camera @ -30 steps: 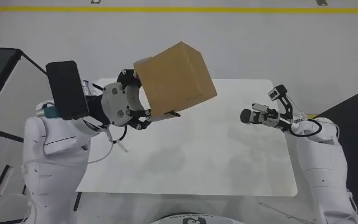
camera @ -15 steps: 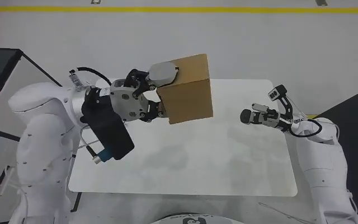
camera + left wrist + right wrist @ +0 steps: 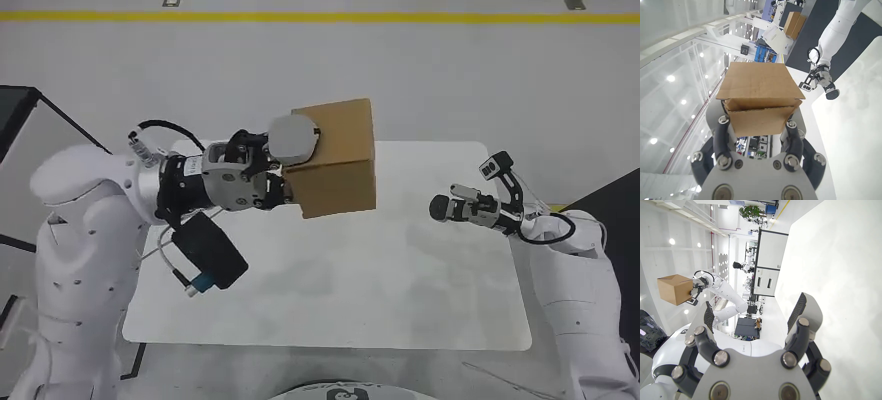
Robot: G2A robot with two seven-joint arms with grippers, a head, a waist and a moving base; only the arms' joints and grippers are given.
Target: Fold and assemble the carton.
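A brown cardboard carton [image 3: 337, 158] hangs in the air above the far middle part of the white table [image 3: 400, 290]. My left gripper [image 3: 284, 172] is shut on it from the left side. In the left wrist view the fingers [image 3: 721, 121] flank a flap of the carton [image 3: 757, 89], whose end on the gripper side looks partly unclosed. My right gripper [image 3: 440, 207] hovers over the table's right edge, well apart from the carton. It stands open [image 3: 755, 308] with nothing between its pads, and the carton [image 3: 674, 289] shows far off beyond it.
The table top is bare white. A black frame [image 3: 20, 100] stands off the table's left side, a dark floor mat [image 3: 612, 195] lies to the right, and a yellow floor line [image 3: 320, 17] runs behind.
The left arm rolled its wrist and swung the carton from a tilted pose to a squarer one, slightly to the right. The right arm has stayed still.
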